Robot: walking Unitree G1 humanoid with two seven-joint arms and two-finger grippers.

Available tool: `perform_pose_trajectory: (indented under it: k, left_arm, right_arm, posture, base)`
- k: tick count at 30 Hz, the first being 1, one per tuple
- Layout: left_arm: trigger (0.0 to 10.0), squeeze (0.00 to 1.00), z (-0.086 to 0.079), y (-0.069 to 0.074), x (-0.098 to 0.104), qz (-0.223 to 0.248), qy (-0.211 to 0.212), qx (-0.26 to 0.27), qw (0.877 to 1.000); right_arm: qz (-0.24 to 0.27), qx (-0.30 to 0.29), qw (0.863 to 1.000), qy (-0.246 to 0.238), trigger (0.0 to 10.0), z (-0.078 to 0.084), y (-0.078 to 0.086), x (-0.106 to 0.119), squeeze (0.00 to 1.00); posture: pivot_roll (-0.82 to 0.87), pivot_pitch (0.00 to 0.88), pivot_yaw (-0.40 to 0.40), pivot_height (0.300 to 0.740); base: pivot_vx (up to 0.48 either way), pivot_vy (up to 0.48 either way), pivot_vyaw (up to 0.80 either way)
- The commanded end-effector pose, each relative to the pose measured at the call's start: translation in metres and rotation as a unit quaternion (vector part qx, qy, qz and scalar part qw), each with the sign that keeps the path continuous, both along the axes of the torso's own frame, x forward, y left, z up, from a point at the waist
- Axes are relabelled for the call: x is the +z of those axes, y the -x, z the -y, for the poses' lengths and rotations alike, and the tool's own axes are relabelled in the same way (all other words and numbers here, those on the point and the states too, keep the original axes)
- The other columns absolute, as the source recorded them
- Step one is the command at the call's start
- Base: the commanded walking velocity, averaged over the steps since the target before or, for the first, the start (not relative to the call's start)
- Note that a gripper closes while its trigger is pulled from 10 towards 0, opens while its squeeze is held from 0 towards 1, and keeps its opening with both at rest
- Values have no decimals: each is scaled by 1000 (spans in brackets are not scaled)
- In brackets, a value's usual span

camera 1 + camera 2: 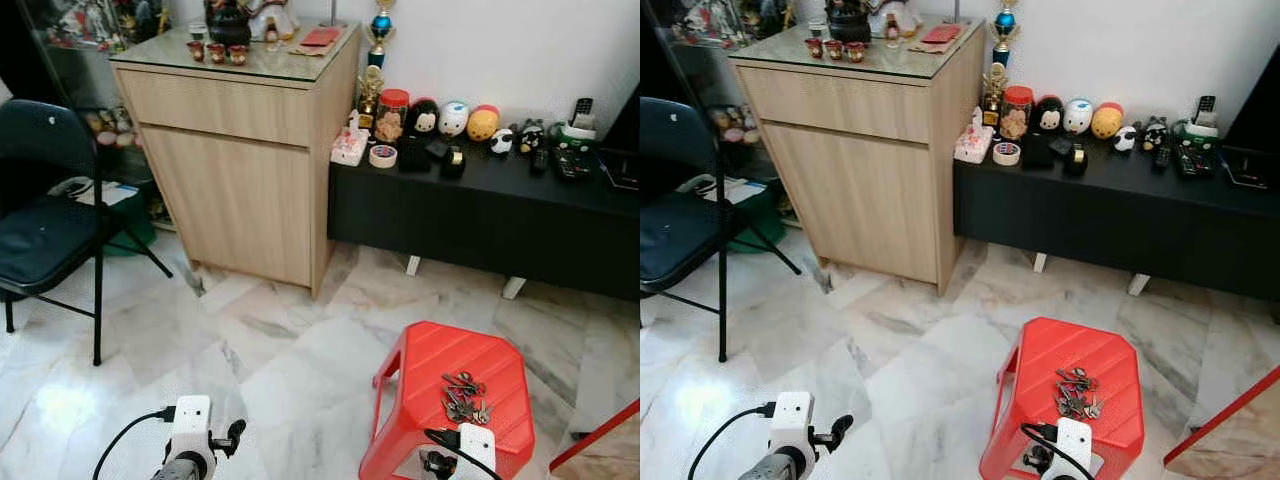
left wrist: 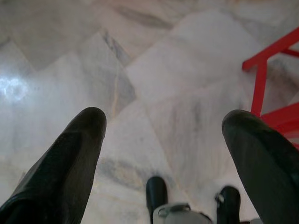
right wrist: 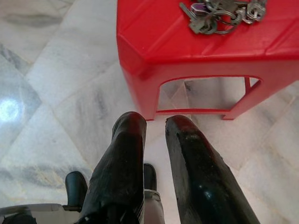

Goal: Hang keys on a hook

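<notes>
1. The keys (image 1: 463,396), a loose bunch on several rings, lie on top of the red stool (image 1: 430,365), just ahead of our right tool (image 3: 154,135). That tool hangs low in front of the stool, slightly above the level of its top, with its two black fingers drawn almost together and nothing between them.
2. Our left tool (image 2: 163,140) hangs idle over the marble floor (image 1: 260,350), fingers spread wide and empty, with the stool off to its right.
3. To do this step well, we judge that the right tool should rise further above the stool's top, part its fingers, and come down over the rings, where the bunch is thickest; flat keys on smooth plastic may slide away.
4. Well beyond the tools stand a wooden cabinet (image 1: 240,160) and a long black surface (image 1: 480,205) crowded with small toys and remotes. A black folding chair (image 1: 45,215) stands far to the left tool's side.
5. We cannot make out any hook here.
</notes>
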State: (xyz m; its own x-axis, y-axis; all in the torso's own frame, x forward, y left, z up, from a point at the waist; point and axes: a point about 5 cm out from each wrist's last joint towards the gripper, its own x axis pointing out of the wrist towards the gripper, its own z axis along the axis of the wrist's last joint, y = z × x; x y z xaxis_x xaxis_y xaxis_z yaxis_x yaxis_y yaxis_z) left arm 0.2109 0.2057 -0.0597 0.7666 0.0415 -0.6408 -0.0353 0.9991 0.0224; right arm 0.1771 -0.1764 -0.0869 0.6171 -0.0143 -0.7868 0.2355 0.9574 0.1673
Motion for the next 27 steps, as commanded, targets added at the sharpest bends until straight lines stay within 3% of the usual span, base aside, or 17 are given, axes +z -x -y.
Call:
perform_pose_trajectory:
  k: [1,4,15,18,27]
  left_arm:
    - [10000,0,-2,16,-10,-42,-8,1,999]
    - [10000,0,-3,20,-13,-54,-13,-1,998]
    - [10000,0,-3,26,-16,-68,-21,-5,997]
    - [10000,0,-3,26,-16,-69,-26,-7,997]
    - [10000,0,-1,26,-17,-69,-24,-7,997]
  right_arm:
    - [-11,-8,1000,1,10000,2,3,-1,0]
    - [-19,-5,1000,4,10000,2,4,-2,0]
    - [-25,7,1000,11,10000,2,3,-2,0]
    - [-21,8,1000,9,10000,1,2,-2,0]
    - [-16,21,1000,17,10000,2,1,-1,0]
  posture:
    - [38,0,-72,740]
    - [34,5,-76,740]
    - [34,26,-70,740]
    - [33,26,-69,740]
    - [36,21,-71,740]
  base:
    - [0,0,0]
    - [0,0,0]
    - [0,0,-781]
    - [0,-325,-713]
    - [0,-423,0]
